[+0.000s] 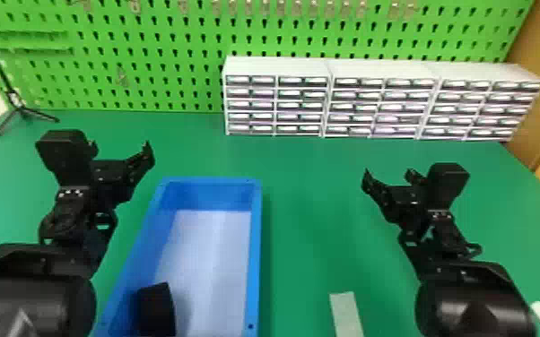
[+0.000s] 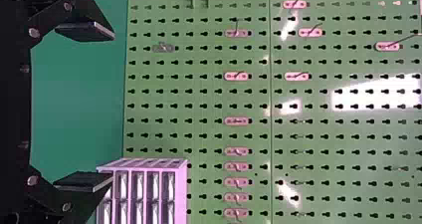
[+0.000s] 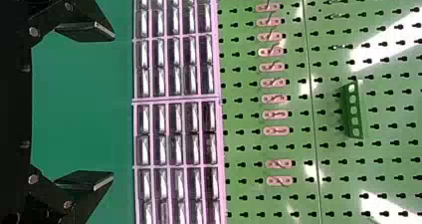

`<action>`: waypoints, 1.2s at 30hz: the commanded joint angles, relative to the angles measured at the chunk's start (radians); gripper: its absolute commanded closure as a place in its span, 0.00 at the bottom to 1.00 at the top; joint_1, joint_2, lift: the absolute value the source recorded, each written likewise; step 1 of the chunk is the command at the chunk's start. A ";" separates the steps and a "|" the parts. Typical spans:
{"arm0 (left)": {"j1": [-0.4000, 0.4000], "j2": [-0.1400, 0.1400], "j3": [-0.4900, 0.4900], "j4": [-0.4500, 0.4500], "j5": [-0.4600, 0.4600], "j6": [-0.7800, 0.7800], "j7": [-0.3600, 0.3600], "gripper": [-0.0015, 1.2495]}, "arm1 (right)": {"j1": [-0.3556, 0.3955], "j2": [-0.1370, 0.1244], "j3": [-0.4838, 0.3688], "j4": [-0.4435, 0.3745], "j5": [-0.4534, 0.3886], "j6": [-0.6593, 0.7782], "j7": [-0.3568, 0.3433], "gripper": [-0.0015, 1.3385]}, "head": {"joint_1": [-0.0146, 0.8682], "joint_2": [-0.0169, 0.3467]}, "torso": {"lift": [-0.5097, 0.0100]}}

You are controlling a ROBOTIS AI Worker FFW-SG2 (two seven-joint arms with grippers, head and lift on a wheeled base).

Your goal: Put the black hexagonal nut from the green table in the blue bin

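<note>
A: Seeing the nut anywhere?

B: Probably. Is lying inside the blue bin [image 1: 254, 251], bottom left of the frame: a black nut [image 1: 157, 309] by the look of it, though running off the lower edge and hiding much of the outline.

A: Gripping anything?

B: Gripping nothing. Am noting wide-apart, empty jaws on the left gripper [image 1: 120, 148], left of frame, just beyond the bin's upper left corner. Finding the same on the right gripper [image 1: 388, 174], right of centre, above the green table [image 1: 318, 201].

A: Judging the job how?

B: Am calling the drop done, leaving only a clean withdrawal.

A: Worrying about what?

B: Mostly about stopping early, from mistaking some other black part for the nut. Am wanting a fuller look into the bottom left before packing up.

A: Risking anything by moving?

B: Could be clipping the bin's rim by swinging the left arm across too low, so shoving the bin and sliding the load. Could also be snagging the pale strip [image 1: 346, 313], bottom right of centre, by lowering the right arm too soon.
</note>
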 commanded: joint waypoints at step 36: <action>0.017 0.000 0.042 0.028 -0.043 -0.049 -0.040 0.21 | 0.000 0.001 0.005 0.001 0.003 -0.005 -0.004 0.22 | 0.79 0.12 | 0.80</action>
